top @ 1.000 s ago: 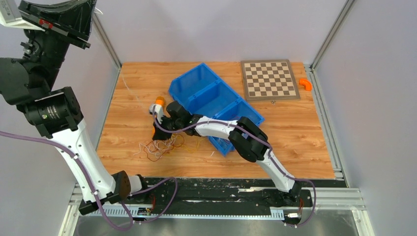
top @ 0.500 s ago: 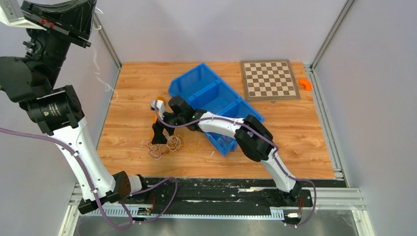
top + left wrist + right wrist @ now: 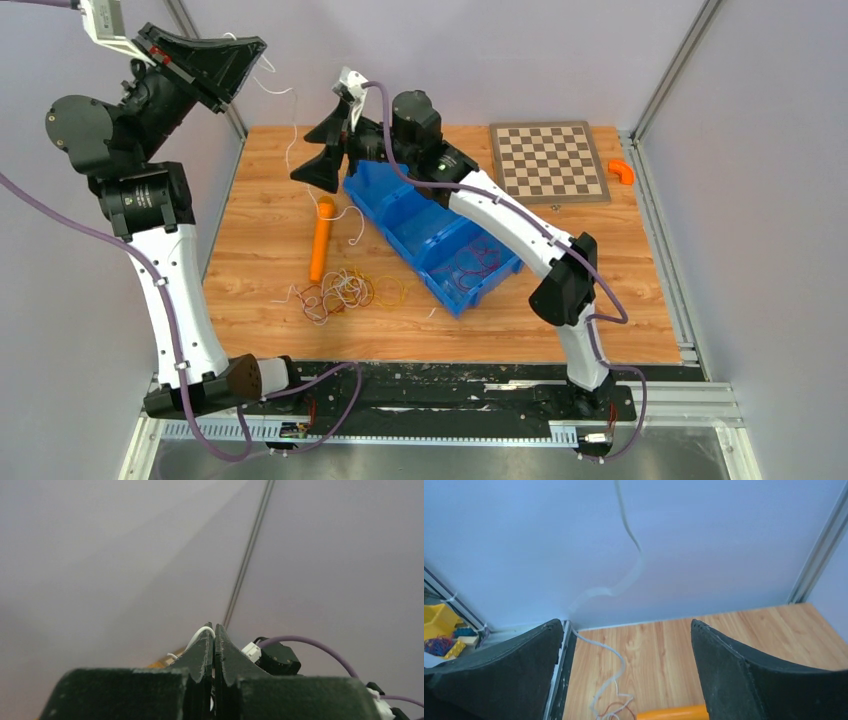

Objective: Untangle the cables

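- High at the table's far-left corner, your left gripper (image 3: 250, 52) is clenched on a white cable (image 3: 640, 556). The left wrist view shows its fingers (image 3: 202, 655) pressed flat together, with a white loop poking out at their tips.
- From that grip the white cable hangs in a slack, wavy line down to the wooden table (image 3: 260, 180).
- Its free end is clear of the cables (image 3: 340, 290), a loose tangle of white, red, yellow and orange strands lying near the table's front edge, left of centre.
- Your right gripper (image 3: 322, 155) hovers above the table by the far-left end of the blue bin (image 3: 452, 298), jaws spread wide and grasping nothing.
- In the right wrist view the white cable drops between its fingers (image 3: 499, 665), close to the one on the left of that view.
- An orange cylinder (image 3: 320, 240) lies on the table between the right gripper and the tangle, its near end just beside the strands.
- The three-compartment bin sits diagonally mid-table, and thin red strands lie in its nearest compartment.
- A chessboard (image 3: 548, 160) lies flat at the far right, with a small curved orange piece (image 3: 622, 171) just beyond its right edge.
- Printing on your left arm's black joint (image 3: 140, 195) is too small to read.
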Controlling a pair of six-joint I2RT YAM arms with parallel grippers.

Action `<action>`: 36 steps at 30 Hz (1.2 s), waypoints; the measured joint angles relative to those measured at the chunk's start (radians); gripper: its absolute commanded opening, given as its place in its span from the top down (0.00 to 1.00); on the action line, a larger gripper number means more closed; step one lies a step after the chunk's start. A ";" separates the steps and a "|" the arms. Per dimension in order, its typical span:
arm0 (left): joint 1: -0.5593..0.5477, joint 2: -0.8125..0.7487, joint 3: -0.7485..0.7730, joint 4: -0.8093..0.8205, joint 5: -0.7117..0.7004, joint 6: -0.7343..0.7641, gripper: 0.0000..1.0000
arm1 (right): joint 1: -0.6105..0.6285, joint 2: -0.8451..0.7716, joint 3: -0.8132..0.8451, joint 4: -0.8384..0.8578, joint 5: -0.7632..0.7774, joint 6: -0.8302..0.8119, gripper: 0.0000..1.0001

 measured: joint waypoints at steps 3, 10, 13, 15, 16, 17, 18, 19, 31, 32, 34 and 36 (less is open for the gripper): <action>-0.040 0.000 -0.014 0.014 0.013 -0.012 1.00 | 0.009 0.050 0.097 0.013 0.006 0.027 0.25; -0.061 0.000 -0.010 -0.002 -0.012 -0.001 1.00 | 0.023 0.132 0.103 0.023 -0.031 0.115 0.51; -0.060 0.002 -0.010 -0.028 -0.035 0.003 1.00 | 0.031 0.132 0.051 0.043 -0.066 0.142 0.56; -0.060 0.006 -0.010 -0.034 -0.046 0.002 1.00 | 0.038 0.133 0.039 0.043 -0.075 0.155 0.49; -0.060 0.009 -0.009 -0.034 -0.049 0.002 1.00 | 0.042 0.133 0.039 0.048 -0.076 0.160 0.42; -0.060 0.013 -0.007 -0.034 -0.053 0.002 1.00 | 0.045 0.133 0.039 0.055 -0.076 0.164 0.35; -0.060 0.016 -0.006 -0.034 -0.055 0.001 1.00 | 0.048 0.133 0.041 0.064 -0.075 0.168 0.28; -0.060 0.019 -0.006 -0.034 -0.058 0.001 1.00 | 0.048 0.133 0.041 0.071 -0.072 0.170 0.23; -0.060 0.034 -0.006 0.002 -0.037 -0.028 1.00 | 0.054 0.141 0.041 0.084 0.043 0.139 0.31; -0.061 0.034 -0.006 0.010 -0.033 -0.033 1.00 | 0.053 0.145 0.041 0.080 0.056 0.130 0.31; -0.061 0.034 -0.006 0.026 -0.025 -0.043 1.00 | 0.054 0.151 0.041 0.066 0.079 0.112 0.34; -0.061 0.034 -0.006 0.042 -0.015 -0.053 1.00 | 0.054 0.157 0.040 0.057 0.105 0.095 0.36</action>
